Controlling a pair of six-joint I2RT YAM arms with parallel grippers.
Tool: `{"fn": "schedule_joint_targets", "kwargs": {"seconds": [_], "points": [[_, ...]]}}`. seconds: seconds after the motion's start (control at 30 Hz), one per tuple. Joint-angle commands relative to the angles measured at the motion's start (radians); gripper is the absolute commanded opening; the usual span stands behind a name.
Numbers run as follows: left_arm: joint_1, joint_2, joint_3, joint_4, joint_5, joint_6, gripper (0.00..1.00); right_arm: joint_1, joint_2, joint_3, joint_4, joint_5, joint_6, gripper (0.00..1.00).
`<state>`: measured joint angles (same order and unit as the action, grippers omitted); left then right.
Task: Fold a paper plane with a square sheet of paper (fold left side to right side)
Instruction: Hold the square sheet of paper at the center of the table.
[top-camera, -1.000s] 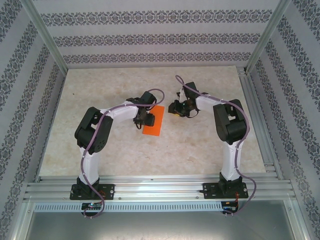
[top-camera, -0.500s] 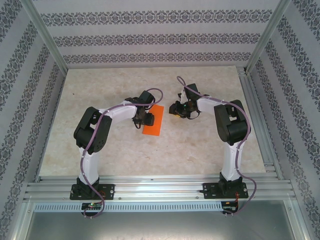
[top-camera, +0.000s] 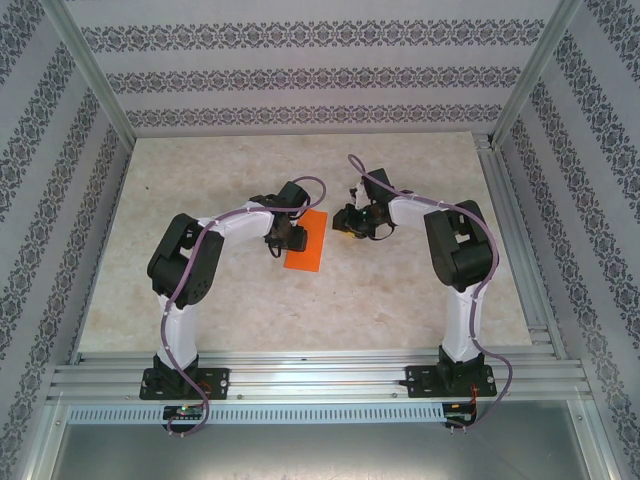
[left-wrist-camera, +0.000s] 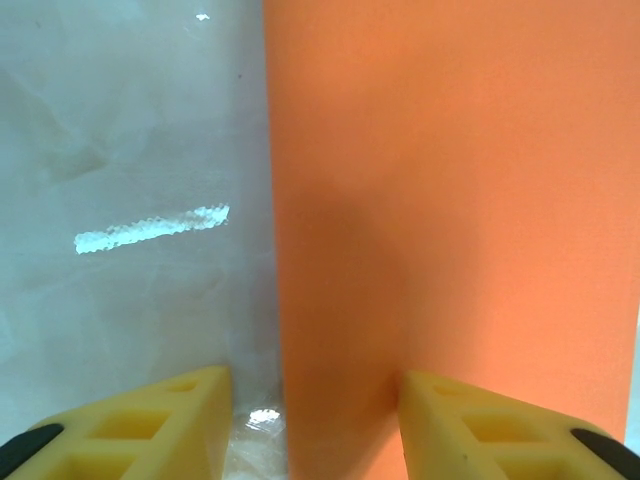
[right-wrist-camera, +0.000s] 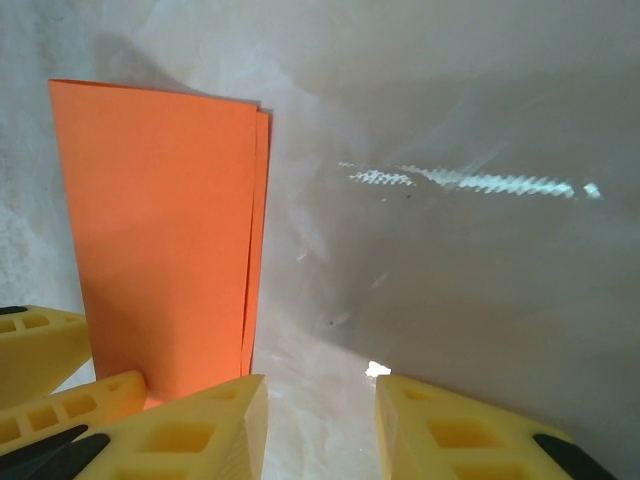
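Square sheet of paper: bright orange, lies flat on the table near its middle, between the two arms. It is folded in half into a narrow rectangle. In the right wrist view two layers show along its right-hand edge, not quite flush.

Left gripper: low over the paper's left long edge. Left wrist view: jaws moderately apart. One yellow finger is over bare table and the other is over the orange surface. The paper's edge runs up between them, closer to the table-side finger. The sheet lies flat beneath the jaws, not pinched. Cannot tell whether the paper-side finger presses on it or is just above it. A soft shadow lies on the orange ahead of the jaws.

Right gripper: just beside the paper's right side, apart from the left gripper. Right wrist view: jaws parted by a modest gap, only bare table between them, nothing held. Its paper-side finger covers the sheet's near corner; contact cannot be judged. At the left of this view, two more yellow fingers sit at the paper's far edge.
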<state>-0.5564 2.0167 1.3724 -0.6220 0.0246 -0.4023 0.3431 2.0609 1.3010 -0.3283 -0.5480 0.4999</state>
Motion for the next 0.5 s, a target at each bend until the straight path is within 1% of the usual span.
{"fn": "schedule_joint_targets", "kwargs": {"seconds": [0.0,0.27,0.47], "points": [[-0.011,0.053,-0.041,-0.003,0.115,-0.013,0.48,0.008,-0.024,0.03,0.005,-0.016,0.005,0.34],[-0.011,0.056,-0.046,0.006,0.134,-0.007,0.51,0.03,-0.021,0.055,0.016,-0.03,0.027,0.34],[-0.012,0.057,-0.05,0.008,0.131,-0.008,0.51,0.038,-0.013,0.076,0.011,-0.032,0.037,0.33]]}}
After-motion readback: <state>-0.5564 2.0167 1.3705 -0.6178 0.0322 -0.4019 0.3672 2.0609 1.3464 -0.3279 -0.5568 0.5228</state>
